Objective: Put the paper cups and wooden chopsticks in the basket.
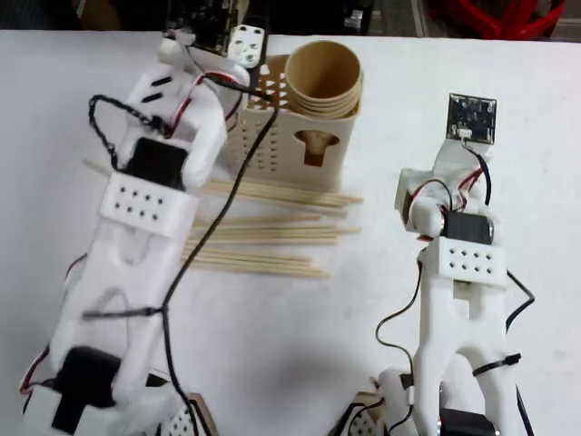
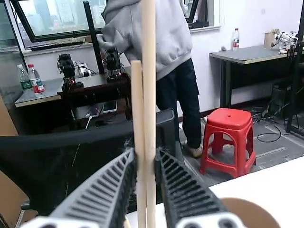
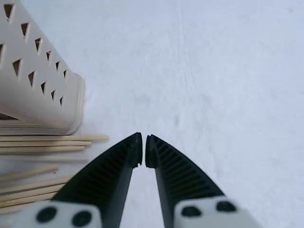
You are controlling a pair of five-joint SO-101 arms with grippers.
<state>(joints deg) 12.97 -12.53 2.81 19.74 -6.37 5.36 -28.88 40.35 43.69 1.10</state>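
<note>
I have my left gripper pinching two chopsticks upright. Both fingers press against them, with only the sticks' width between. That gripper is at a corner of the basket, which holds the stacked cups. My right gripper holds nothing. Its tips almost meet, with a thin slit between them, over bare table near the basket. The other chopsticks lie flat on the table just beside the basket, on the arms' side.
</note>
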